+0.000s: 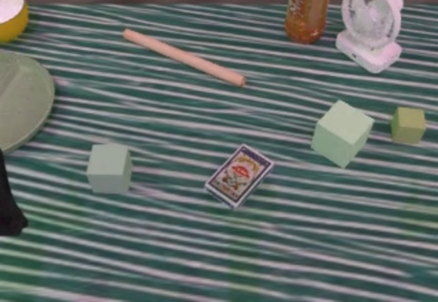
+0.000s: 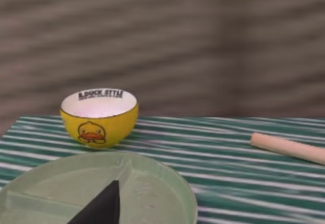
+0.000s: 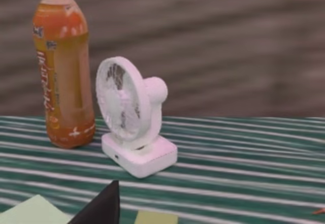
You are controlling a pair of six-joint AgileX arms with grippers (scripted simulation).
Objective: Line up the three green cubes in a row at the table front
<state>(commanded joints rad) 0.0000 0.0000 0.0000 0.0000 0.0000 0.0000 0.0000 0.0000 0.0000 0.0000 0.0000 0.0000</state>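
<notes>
The large pale mint cube [image 1: 342, 133] stands at the right of the striped table [image 1: 205, 247], turned at an angle. Just right of it sits the small olive-green cube [image 1: 408, 124]. The medium pale mint cube [image 1: 109, 168] rests alone at the left. My left gripper [image 1: 8, 203] is a dark shape at the left edge, beside the plate and apart from every cube. My right gripper is outside the top view. Its wrist view shows a dark tip of the right gripper [image 3: 99, 209] above a corner of the large cube [image 3: 35, 211] and the olive cube's top [image 3: 156, 218].
A pale green plate [image 1: 20, 96] and a yellow duck bowl [image 1: 10, 11] fill the back left. A wooden stick [image 1: 183, 57] lies behind the middle. An orange bottle [image 1: 308, 4] and a white fan [image 1: 369, 24] stand at the back right. A card box [image 1: 239, 176] lies at the centre.
</notes>
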